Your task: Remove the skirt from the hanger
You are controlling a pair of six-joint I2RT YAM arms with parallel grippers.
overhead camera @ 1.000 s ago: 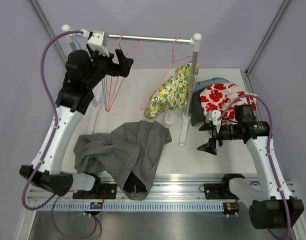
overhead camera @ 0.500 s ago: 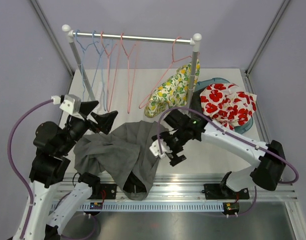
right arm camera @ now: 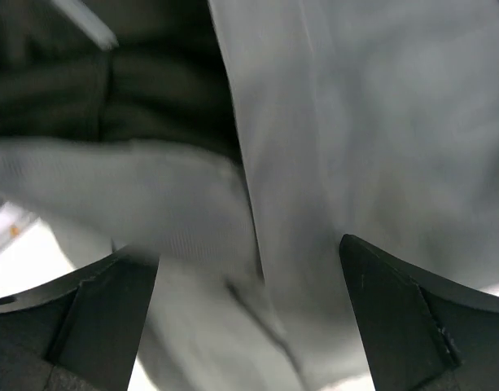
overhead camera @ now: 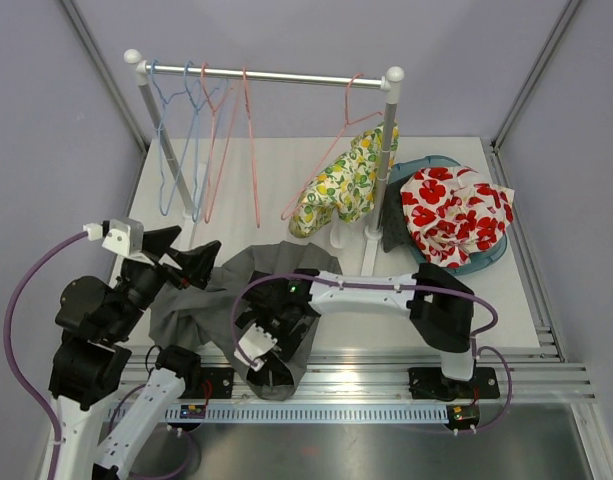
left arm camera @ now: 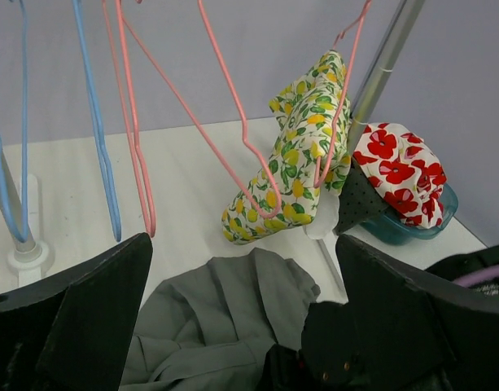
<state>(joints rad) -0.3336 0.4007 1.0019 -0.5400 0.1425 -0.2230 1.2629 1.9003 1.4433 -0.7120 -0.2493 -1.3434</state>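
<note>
Skirt (overhead camera: 196,305), grey and crumpled, lies on the table (overhead camera: 286,190) near its front edge, directly beneath the wide-open, empty right gripper (overhead camera: 256,345), the nearer one, while the left gripper (overhead camera: 186,248), likewise open and empty, hovers just left of it.

White table (overhead camera: 506,310) under grey garment (overhead camera: 196,310), teal basin (overhead camera: 483,262)

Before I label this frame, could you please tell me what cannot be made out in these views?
Right wrist view: blur smears the gray skirt inside the open right gripper; contact unclear.
Top view: the right arm covers the skirt's middle and its own fingertips.
Left wrist view: the bottom edge and the right arm cut off the skirt's near part.
Top view: the red floral garment hides most of the teal basin.
</note>
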